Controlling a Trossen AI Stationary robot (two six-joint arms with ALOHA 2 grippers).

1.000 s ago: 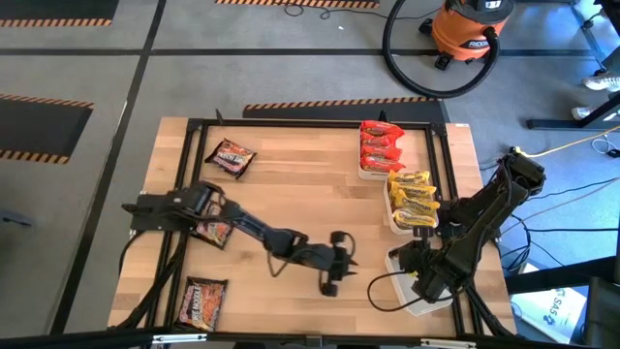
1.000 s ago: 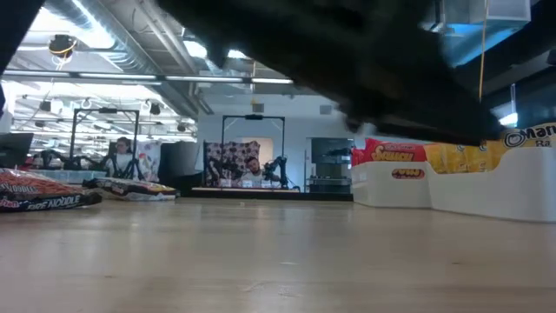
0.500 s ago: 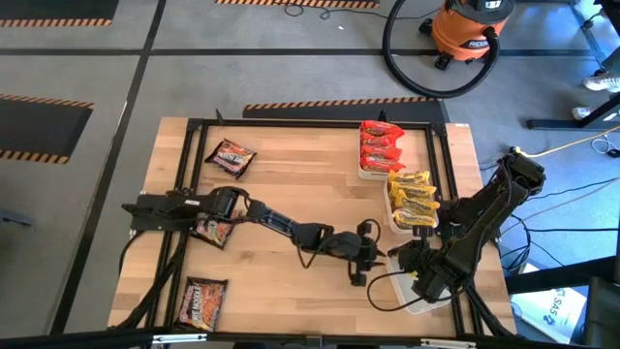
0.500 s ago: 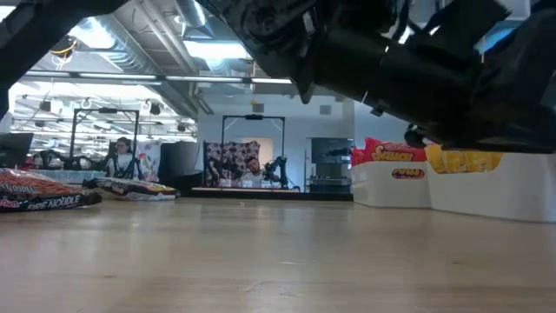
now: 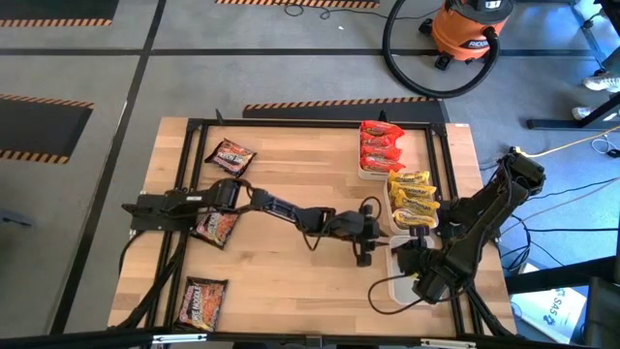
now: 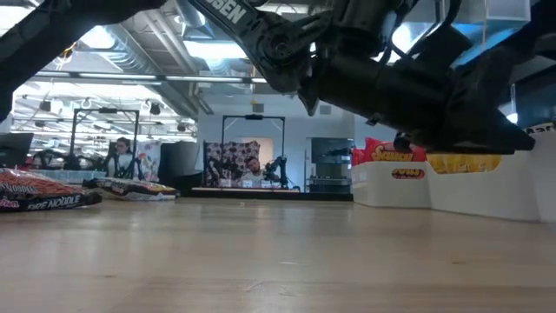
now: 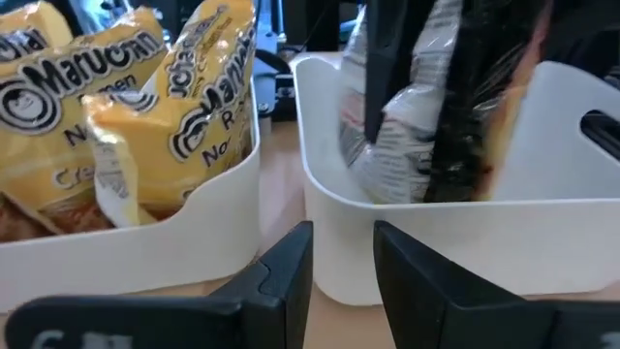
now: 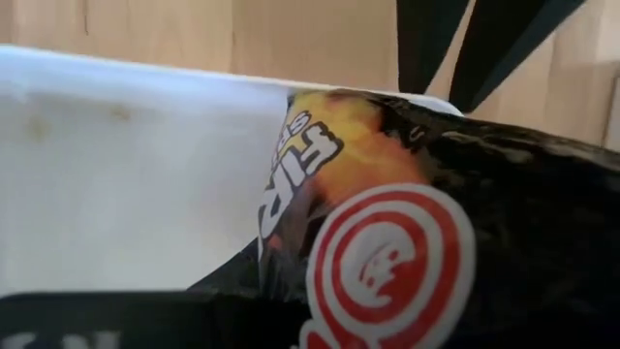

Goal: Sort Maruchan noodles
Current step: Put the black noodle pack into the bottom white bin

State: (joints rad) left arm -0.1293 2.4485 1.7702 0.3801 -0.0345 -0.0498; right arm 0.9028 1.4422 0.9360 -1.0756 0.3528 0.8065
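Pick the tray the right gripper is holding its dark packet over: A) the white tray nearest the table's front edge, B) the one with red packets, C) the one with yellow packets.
A: the right gripper holds the dark packet in the front white tray, beside the yellow-packet tray.

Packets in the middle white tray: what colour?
Yellow packets, with black Maruchan lettering; the left wrist view shows them best.

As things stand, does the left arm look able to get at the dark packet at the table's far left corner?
Probably yes. The dark packet lies alone on bare wood with nothing beside it, but the left gripper is stretched across by the white trays, so it would have to swing back first.
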